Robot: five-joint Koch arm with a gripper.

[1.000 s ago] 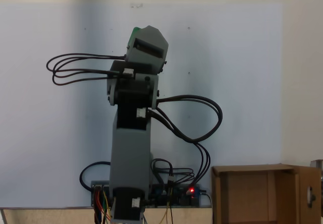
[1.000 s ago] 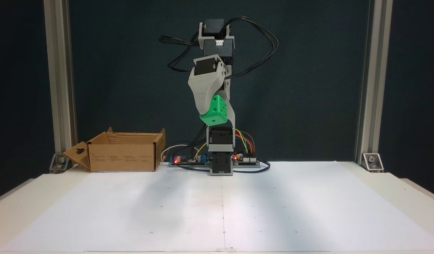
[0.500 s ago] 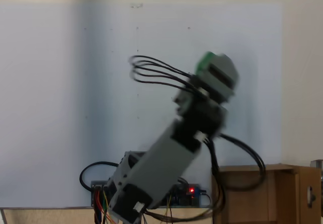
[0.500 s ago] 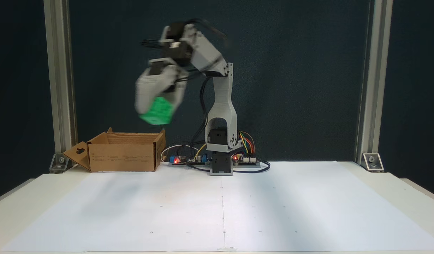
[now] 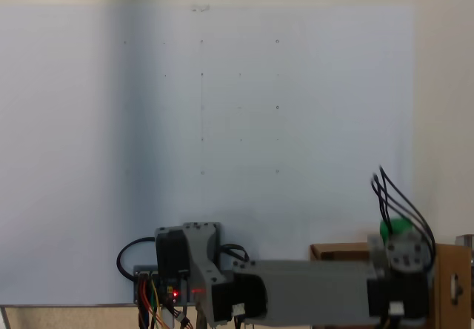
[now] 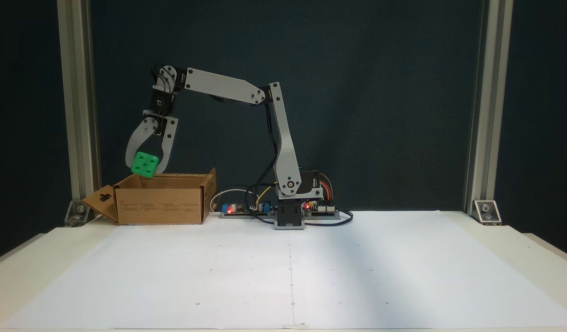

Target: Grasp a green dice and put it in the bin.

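We have the gripper (image 6: 146, 168) pinching the green dice (image 6: 145, 165) between its two curved fingers (image 6: 165, 147), pressed on opposite faces, with the cube hanging just above the near-left part of the bin's (image 6: 161, 205) open top. In a fixed view from above, the green dice (image 5: 400, 226) peeks out past the wrist over the bin (image 5: 446, 284). We judge the cube to be light, rigid and smooth-sided, so flat faces are the right place to hold it, and a loose pinch could let it slide. The upright flaps rise beside the fingers, yet the opening below looks wide. Around us the white table (image 6: 357, 276) lies open, with the controller boards (image 6: 239, 208) just beside the box.
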